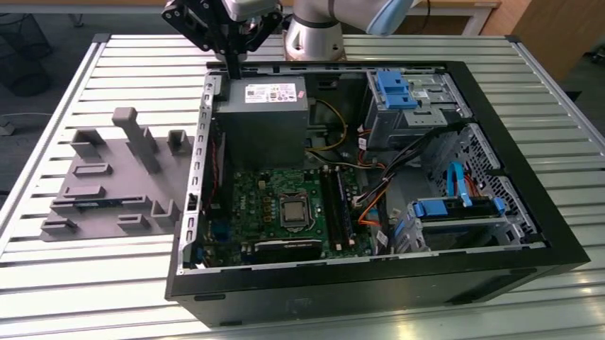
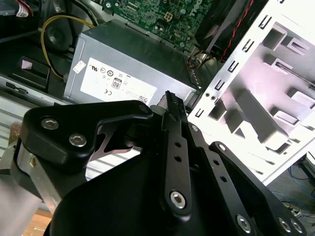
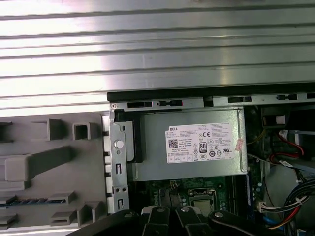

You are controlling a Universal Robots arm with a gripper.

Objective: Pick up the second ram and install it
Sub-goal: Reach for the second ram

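The gripper [image 1: 232, 74] hovers over the power supply [image 1: 265, 120] corner, fingers together. The second ram [image 3: 29, 200] lies in the holder tray [image 3: 29, 167] nearby

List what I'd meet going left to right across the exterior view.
grey holder tray, with the second ram slotted in it → power supply box → cable bundle → blue drive caddy lower in the picture.

gripper [image 2: 171, 101]: is hovering above the power-supply box [image 2: 123, 56]
holder tray [image 2: 275, 93]: is lying outside the case wall [image 2: 222, 91]
motherboard [image 2: 162, 12]: is showing beyond the box
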